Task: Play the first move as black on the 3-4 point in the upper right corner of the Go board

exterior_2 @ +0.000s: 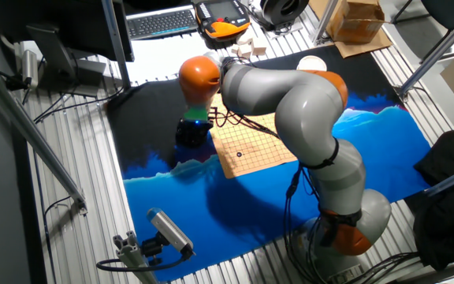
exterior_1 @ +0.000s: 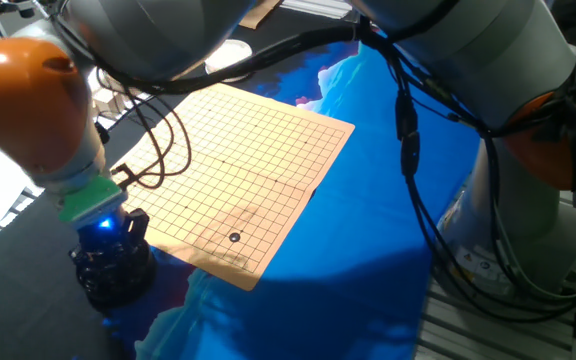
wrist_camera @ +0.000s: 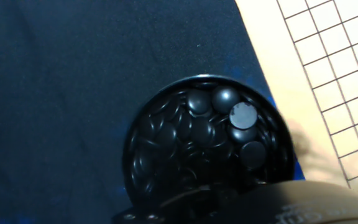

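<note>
My gripper [exterior_1: 111, 262] hangs over the round black bowl of stones [wrist_camera: 207, 140], which sits on dark cloth just beside the edge of the Go board [exterior_1: 243, 170]. I cannot tell whether my fingers are apart or together; they are hidden against the bowl. One black stone [exterior_1: 234, 237] already lies on the board, near a corner and well apart from my hand, on a grid crossing.
</note>
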Controlling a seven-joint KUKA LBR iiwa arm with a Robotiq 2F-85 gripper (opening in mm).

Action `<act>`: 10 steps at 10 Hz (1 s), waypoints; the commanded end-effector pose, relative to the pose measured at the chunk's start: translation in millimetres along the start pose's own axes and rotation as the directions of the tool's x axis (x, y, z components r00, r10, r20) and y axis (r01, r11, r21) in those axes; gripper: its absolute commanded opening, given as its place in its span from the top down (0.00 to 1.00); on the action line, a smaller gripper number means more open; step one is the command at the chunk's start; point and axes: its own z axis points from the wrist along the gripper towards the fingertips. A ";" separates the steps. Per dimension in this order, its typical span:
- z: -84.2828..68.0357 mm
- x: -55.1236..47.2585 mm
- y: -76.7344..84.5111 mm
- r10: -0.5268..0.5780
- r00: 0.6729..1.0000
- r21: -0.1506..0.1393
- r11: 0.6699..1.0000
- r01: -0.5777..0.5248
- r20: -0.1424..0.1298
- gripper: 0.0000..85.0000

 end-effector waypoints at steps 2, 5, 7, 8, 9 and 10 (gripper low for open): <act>-4.3 -1.2 -1.7 -0.005 1.000 -0.001 1.000 0.005 -0.005 0.80; -4.3 -2.5 -2.2 -0.004 1.000 -0.012 1.000 0.004 -0.011 0.80; -1.5 -2.4 -1.1 0.005 1.000 -0.017 1.000 -0.006 -0.010 0.80; 0.8 -2.8 -0.4 0.011 1.000 -0.017 1.000 -0.012 -0.008 0.80; 3.4 -2.4 0.6 0.014 1.000 -0.014 1.000 -0.014 -0.003 0.80; 5.3 -1.8 1.4 0.017 1.000 -0.007 1.000 -0.017 0.004 0.80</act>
